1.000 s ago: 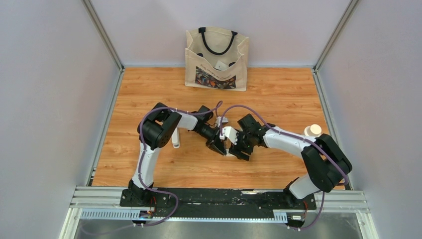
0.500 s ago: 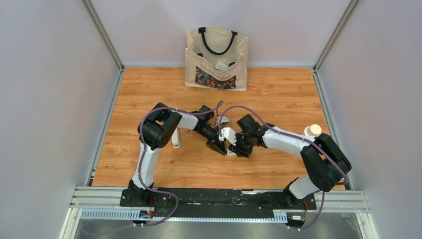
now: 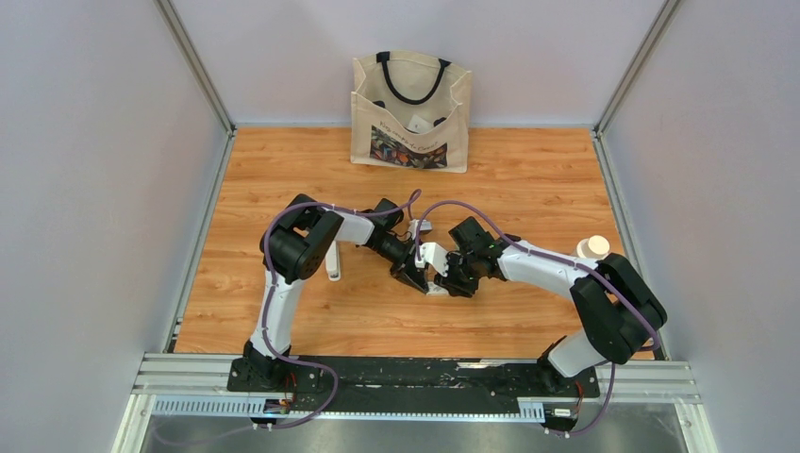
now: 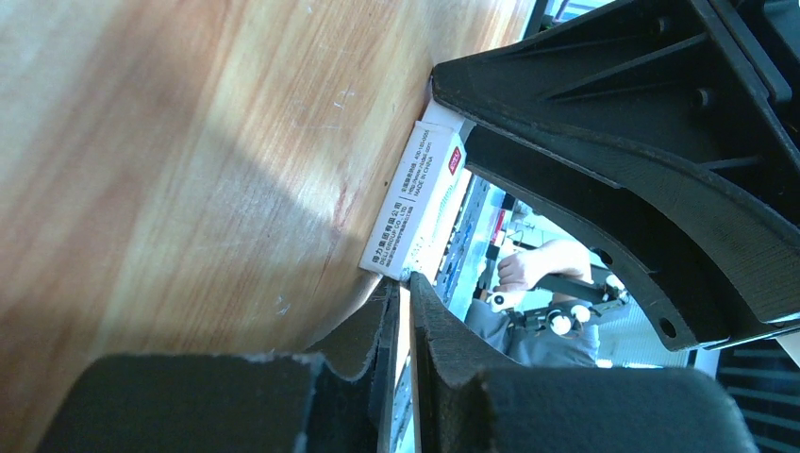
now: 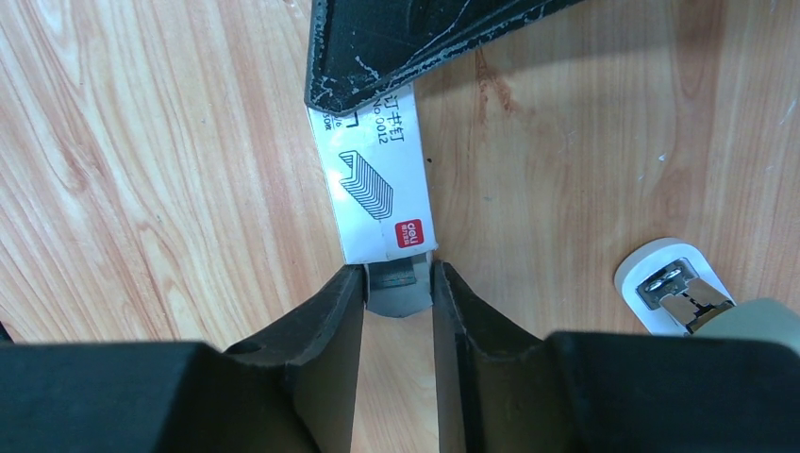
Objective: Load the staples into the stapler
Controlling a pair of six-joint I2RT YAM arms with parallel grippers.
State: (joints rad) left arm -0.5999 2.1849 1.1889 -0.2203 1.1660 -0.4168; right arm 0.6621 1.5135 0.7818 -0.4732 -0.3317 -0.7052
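The staple box [image 5: 377,179] lies flat on the counter [image 5: 141,142], between the two arms. A grey inner tray [image 5: 398,300] protrudes from the end nearest the right arm. The dull metal block at the tray mouth appears to be the staples [image 5: 391,275]; most of the strip is hidden inside the box.

- Left gripper [image 4: 404,288]: jaws together, tips set against the far end of the box. Whether they pinch a thin flap cannot be told.
- Right gripper [image 5: 397,268]: fingers one on each side of the tray, apparently touching both side walls, so clamped on the tray.
- A stapler [image 5: 672,288] lies on the counter just beside the right gripper, apart from the box.

Handling, as a judgement: the strip is very light, stiff along its length and brittle across it, so it will probably snap into shorter pieces if bent or squeezed hard. Grip it across its two long side faces near mid-length, with light pressure. The cardboard box crushes and slides easily, so brace it while drawing the tray out.
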